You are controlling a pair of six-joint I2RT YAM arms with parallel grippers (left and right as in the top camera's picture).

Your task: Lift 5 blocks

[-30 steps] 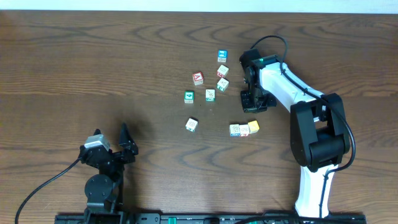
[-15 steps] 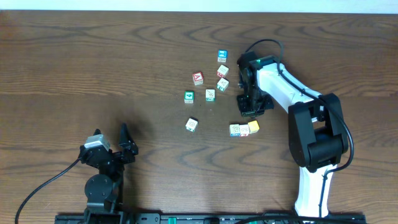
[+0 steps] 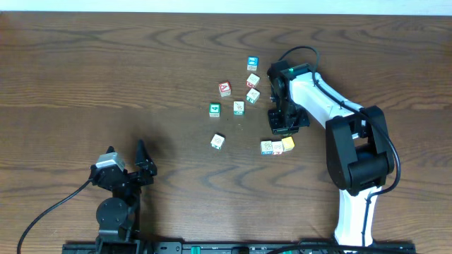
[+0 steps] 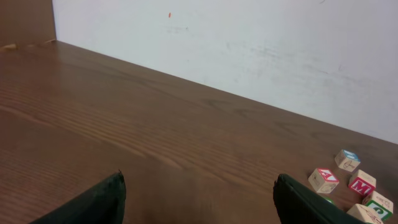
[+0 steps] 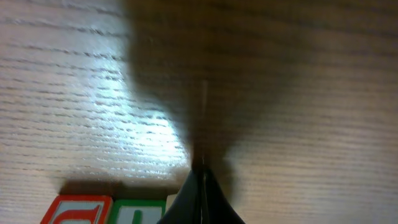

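Fingers of the right gripper [image 3: 277,128] were pressed flat together with nothing between them. In the right wrist view [image 5: 202,186] only their dark tips showed, cut off at the bottom edge, low over the table [image 5: 311,74] in their own blurred shadow. At that same edge sat a red-bordered face [image 5: 78,211] and a green-bordered face [image 5: 137,213], both clipped, their letters unreadable.

From overhead, just below the gripper and apart from it lay a row of three blocks touching side to side: a yellow block [image 3: 287,143], an orange-pictured block [image 3: 277,147] and a cream block [image 3: 267,147]. The cubes had no long axis of their own; the row ran across the table, its yellow end slightly farther from the robot. A lone cream block [image 3: 217,141] lay to the left, turned askew. Farther off, more cubes were scattered, among them a red-faced cube [image 3: 224,89] and a blue-faced cube [image 3: 252,63], their pictures too small to read.

Well apart, the left gripper [image 3: 145,159] stood spread wide, empty [image 4: 199,183].
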